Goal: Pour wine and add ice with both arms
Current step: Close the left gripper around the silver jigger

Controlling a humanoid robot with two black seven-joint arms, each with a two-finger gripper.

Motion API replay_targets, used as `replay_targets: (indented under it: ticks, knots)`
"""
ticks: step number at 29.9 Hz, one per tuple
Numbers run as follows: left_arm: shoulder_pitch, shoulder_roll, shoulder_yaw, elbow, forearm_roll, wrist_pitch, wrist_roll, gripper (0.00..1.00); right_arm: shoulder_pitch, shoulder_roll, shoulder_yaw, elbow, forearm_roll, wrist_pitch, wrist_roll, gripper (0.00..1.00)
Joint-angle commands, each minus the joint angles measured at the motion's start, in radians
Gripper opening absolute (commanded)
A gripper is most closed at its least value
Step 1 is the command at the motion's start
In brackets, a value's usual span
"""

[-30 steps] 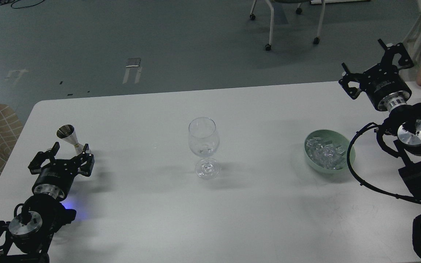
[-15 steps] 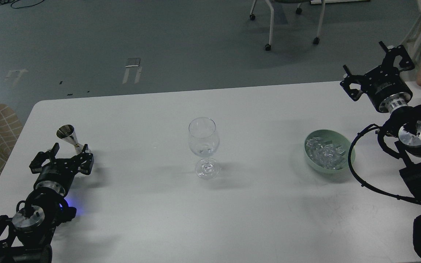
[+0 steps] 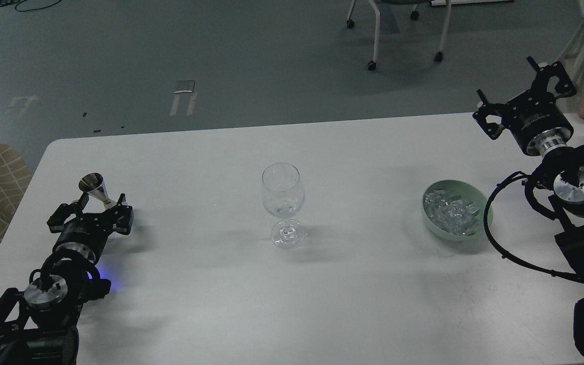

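Left gripper, fingers spread and holding nothing, sits just short of the upright steel jigger, which stands directly ahead between its tips. Right gripper hangs spread beyond the ice.

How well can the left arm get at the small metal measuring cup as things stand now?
Probably yes. The left gripper is open, just in front of the metal measuring cup, with its fingers to either side of the cup's base. Nothing lies between them; the wine glass stands well off to the right.
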Motion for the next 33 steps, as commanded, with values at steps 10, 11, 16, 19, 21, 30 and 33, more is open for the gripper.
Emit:
replay_targets:
  ticks: [10, 11, 16, 19, 21, 30, 33]
  knots:
    - [-0.015, -0.008, -0.005, 0.028, 0.003, -0.002, -0.014, 0.82, 0.012, 0.003, -0.003, 0.000, 0.000, -0.013, 0.000, 1.00]
    - [-0.015, -0.008, -0.006, 0.028, 0.003, -0.002, -0.014, 0.82, 0.011, 0.002, -0.005, 0.000, 0.000, -0.013, 0.000, 1.00]
    - [-0.016, -0.006, -0.005, 0.028, 0.003, -0.002, -0.013, 0.77, 0.012, 0.006, -0.003, 0.000, -0.001, -0.014, 0.000, 1.00]
    - [-0.027, -0.008, -0.002, 0.034, 0.006, -0.002, -0.019, 0.66, 0.012, 0.008, -0.003, 0.000, -0.001, -0.014, 0.000, 1.00]
    - [-0.027, -0.008, -0.002, 0.037, 0.011, -0.013, -0.021, 0.62, 0.012, 0.006, -0.003, 0.000, -0.001, -0.014, 0.000, 1.00]
    - [-0.030, -0.011, 0.000, 0.049, 0.008, -0.074, -0.016, 0.58, 0.014, 0.003, -0.003, 0.000, -0.001, -0.014, 0.000, 1.00]
    - [-0.030, -0.014, 0.001, 0.066, 0.008, -0.080, -0.013, 0.58, 0.015, 0.003, -0.003, 0.000, -0.001, -0.014, 0.000, 1.00]
